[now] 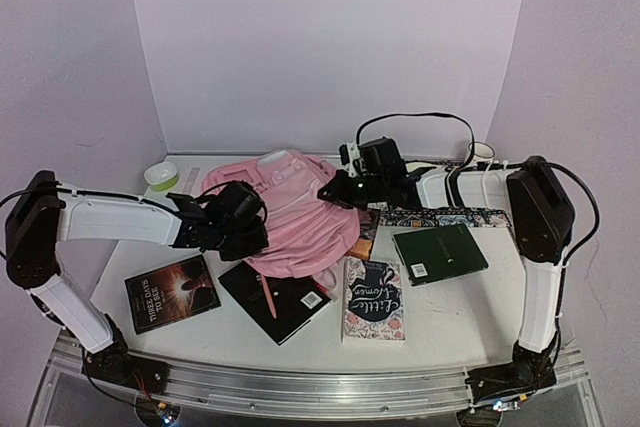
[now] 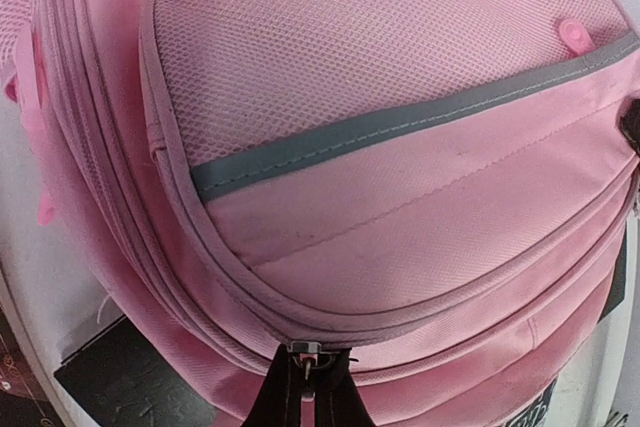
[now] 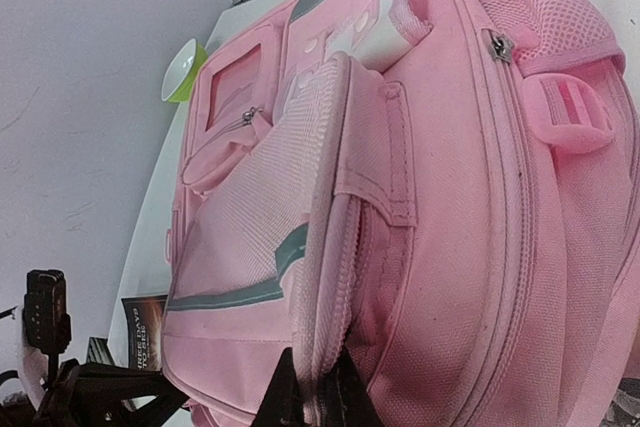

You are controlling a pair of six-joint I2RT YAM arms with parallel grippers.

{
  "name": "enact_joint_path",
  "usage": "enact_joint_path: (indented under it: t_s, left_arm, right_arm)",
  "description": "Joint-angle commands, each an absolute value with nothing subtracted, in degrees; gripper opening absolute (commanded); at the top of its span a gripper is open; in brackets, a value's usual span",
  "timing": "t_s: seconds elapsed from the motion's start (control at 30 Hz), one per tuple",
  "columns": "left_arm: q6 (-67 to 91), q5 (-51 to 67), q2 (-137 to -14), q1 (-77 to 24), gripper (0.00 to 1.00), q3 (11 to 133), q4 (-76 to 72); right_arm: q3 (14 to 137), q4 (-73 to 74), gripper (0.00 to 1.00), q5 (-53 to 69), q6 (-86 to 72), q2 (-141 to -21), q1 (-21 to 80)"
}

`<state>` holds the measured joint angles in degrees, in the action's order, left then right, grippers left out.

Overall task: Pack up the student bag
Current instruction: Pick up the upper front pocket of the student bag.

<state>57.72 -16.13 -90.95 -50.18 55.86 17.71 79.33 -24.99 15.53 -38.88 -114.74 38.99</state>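
Observation:
The pink student bag (image 1: 295, 209) lies in the middle of the table; it fills the left wrist view (image 2: 380, 197) and the right wrist view (image 3: 420, 207). My left gripper (image 1: 250, 227) is at the bag's left front edge, shut on a metal zipper pull (image 2: 306, 350) on the zipper seam. My right gripper (image 1: 335, 192) is at the bag's right side, shut on a fold of the bag's fabric beside a zipper (image 3: 325, 387).
On the table lie a dark book "Three Days" (image 1: 171, 292), a black book with a pink strap of the bag on it, a "Little Women" book (image 1: 373, 298), a green book (image 1: 439, 252), a patterned placemat and a green bowl (image 1: 161, 177).

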Motion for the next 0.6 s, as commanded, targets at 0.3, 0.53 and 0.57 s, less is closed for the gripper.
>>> enact_joint_path:
  t_s: [0.3,0.53,0.57]
  left_arm:
    - [40.30,-17.47,-87.32,-40.88,0.00,50.05,33.47]
    - [42.66,-20.68,-90.86,-36.39,0.08,52.33,36.79]
    - [42.22,-20.43,-91.13,-36.42,0.09,52.96,36.67]
  right_arm:
    - [86.78,-20.97,0.00,18.50,-32.41,-110.97,33.05]
    - [87.40,-20.68,0.00,23.42,-32.56,-111.52,33.05]
    - [87.72,-20.66,0.00,24.35,-32.78,-111.81,33.05]
